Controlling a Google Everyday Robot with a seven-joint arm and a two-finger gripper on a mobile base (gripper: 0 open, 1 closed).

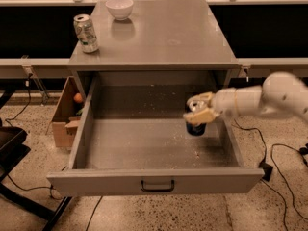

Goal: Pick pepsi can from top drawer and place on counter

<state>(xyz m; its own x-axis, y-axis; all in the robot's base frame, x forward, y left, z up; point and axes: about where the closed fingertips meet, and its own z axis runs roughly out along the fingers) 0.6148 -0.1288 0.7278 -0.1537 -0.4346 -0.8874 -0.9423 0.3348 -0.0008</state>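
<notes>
hand (192, 110) — gripping pepsi can (196, 128) | inside top drawer (154, 179) — right side

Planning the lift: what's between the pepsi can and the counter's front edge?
Camera view: only bare top drawer floor up to the counter. The tool grips the pepsi can at the drawer's right.

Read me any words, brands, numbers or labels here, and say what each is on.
No text can be read.
Pepsi can, held by the gripper inside the top drawer: markings too blurred.
Silver and green can on the counter: print too blurred.
Bowl, cardboard box: no text seen.
</notes>
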